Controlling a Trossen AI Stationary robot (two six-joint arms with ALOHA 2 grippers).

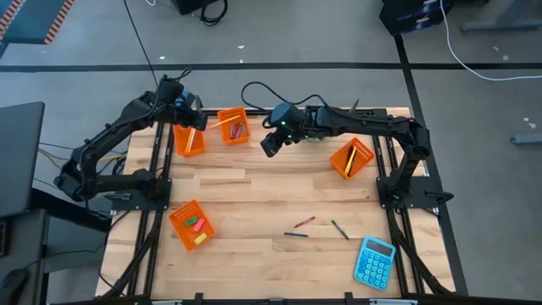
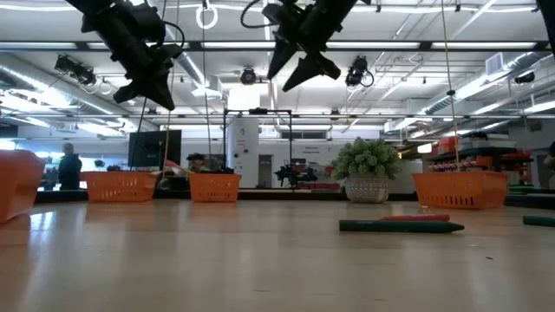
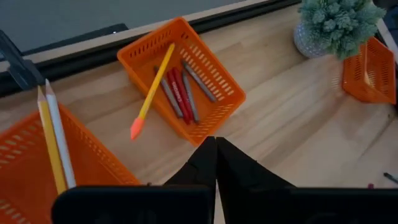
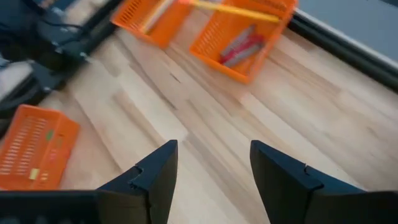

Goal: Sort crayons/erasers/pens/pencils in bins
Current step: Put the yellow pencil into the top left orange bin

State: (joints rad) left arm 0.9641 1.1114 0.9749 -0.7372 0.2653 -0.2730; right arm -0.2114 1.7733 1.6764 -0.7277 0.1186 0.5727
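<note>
My left gripper (image 1: 193,120) is shut on nothing and hangs over the table's far left, beside two orange bins. One bin (image 3: 37,162) holds a yellow and a whitish pencil (image 3: 55,140). The other bin (image 3: 186,68) holds red and grey crayons (image 3: 180,93); a yellow pencil (image 3: 152,87) lies slanted across its rim, its orange end sticking out past the rim. My right gripper (image 4: 214,165) is open in the air over the far middle (image 1: 268,144). Loose sticks lie on the near wood: a red one (image 1: 305,222) and two dark ones (image 1: 295,234) (image 1: 340,229).
A third bin (image 1: 351,158) with sticks stands at the far right, and a fourth (image 1: 191,224) with small erasers at the near left. A blue calculator (image 1: 374,261) lies at the near right. A potted plant (image 3: 336,25) stands at the far edge. Bare wood (image 1: 254,195) spans the middle.
</note>
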